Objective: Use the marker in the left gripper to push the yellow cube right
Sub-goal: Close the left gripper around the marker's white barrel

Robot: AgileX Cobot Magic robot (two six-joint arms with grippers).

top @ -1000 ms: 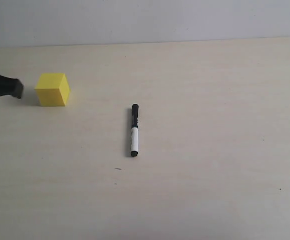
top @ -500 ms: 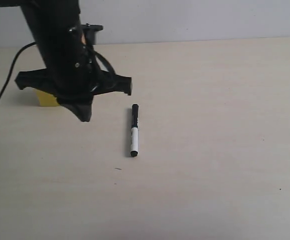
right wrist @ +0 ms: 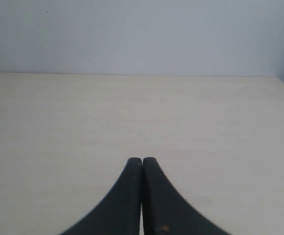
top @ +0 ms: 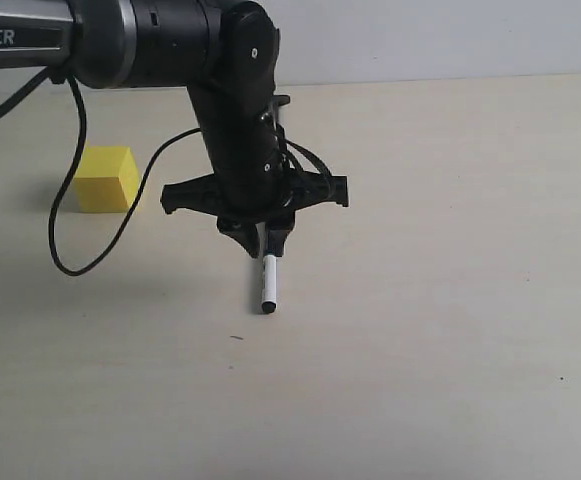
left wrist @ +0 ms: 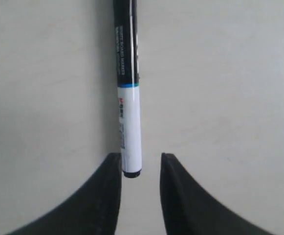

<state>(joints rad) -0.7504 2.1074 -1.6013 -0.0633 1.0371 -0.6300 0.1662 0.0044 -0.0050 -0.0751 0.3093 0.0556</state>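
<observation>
Marker [top: 267, 285]: in the exterior view we see only its lower half; the left gripper [top: 263, 243] covers the rest.
Cap [left wrist: 125, 39]: cut off by the left wrist view's edge.
Print [left wrist: 122, 132]: too small for us to read.

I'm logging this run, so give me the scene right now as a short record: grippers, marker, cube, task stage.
marker: lying flat on the table
left gripper: open, jaws either side of the marker's white end, not closed on it
yellow cube: on the table, left of the marker in the exterior view, apart from it
right gripper: shut, holding nothing
task stage: marker not yet grasped, cube not yet pushed
</observation>
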